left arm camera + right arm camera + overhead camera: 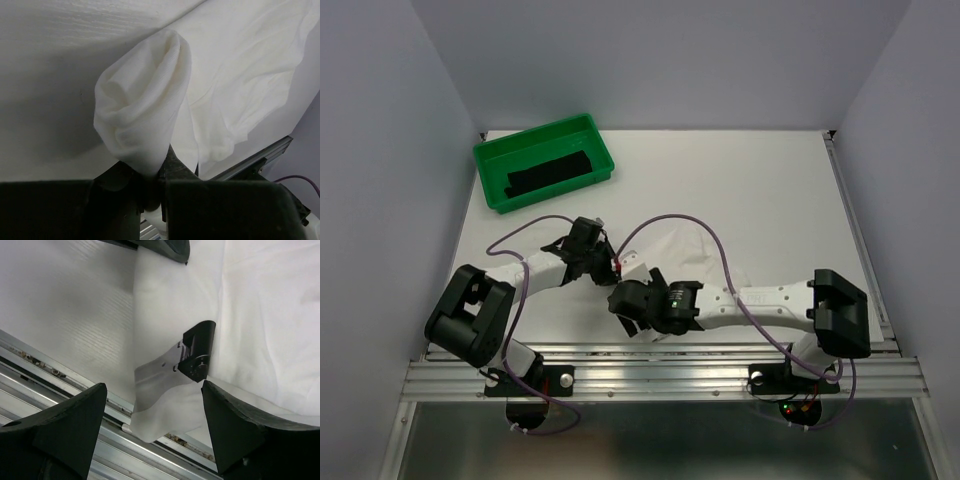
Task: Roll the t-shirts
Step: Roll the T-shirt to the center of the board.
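A white t-shirt (692, 252) lies wrinkled on the white table, near the front edge. My left gripper (611, 266) is shut on a bunched fold of the t-shirt (145, 110) and lifts it into a cone, the fingertips (172, 162) pinching its lower end. My right gripper (154, 390) is open, its fingers (75, 425) wide apart on either side of the shirt's hanging corner (165, 415), not touching it. The left gripper's finger (197, 350) shows there on the cloth. In the top view the right gripper (624, 308) sits just in front of the left one.
A green tray (490, 165) holding a black folded cloth (550, 172) stands at the back left. The metal rail (55, 372) of the table's front edge runs right under my right gripper. Grey walls close in both sides.
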Controlling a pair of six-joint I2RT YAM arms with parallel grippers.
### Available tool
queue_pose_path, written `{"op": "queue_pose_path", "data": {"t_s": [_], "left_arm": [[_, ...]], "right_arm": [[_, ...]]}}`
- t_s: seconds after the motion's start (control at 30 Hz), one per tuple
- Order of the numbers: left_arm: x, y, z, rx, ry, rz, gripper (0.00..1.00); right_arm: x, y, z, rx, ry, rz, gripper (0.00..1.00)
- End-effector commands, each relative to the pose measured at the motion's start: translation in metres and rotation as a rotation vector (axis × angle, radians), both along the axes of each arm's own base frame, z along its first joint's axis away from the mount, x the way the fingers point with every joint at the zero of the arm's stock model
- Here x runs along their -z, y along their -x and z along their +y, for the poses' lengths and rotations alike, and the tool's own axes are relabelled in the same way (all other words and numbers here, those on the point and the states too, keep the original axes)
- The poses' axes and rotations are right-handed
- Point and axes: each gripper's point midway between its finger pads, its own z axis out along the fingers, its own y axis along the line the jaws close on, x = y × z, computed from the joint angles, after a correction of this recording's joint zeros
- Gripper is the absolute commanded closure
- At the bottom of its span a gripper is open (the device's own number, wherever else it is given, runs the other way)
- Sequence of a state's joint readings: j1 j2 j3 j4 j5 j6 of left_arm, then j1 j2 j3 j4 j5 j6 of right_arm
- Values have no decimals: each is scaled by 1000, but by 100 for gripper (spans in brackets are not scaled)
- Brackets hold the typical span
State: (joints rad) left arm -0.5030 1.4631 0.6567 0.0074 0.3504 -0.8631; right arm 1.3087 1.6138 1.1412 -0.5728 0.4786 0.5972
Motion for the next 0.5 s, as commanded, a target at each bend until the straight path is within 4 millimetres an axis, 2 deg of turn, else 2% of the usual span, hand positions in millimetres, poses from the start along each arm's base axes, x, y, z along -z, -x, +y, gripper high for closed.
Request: {"op": "queue_pose_path", "data": {"t_s": [0.0, 0.17, 0.27, 0.47], "left_arm": [[-11, -6, -5, -5, 2, -4, 100], [-13, -9, -4, -7, -10, -8, 100], [-12, -9, -3, -9, -20, -4, 100], [-10, -8, -2, -7, -27, 0, 100]], "right_arm": [[-9, 1, 0, -28, 133, -139, 17], [4, 5, -1, -40, 264, -227, 17], [19, 5, -5, -30, 358, -271, 18], [39, 4, -6, -21, 368, -274, 23]]}}
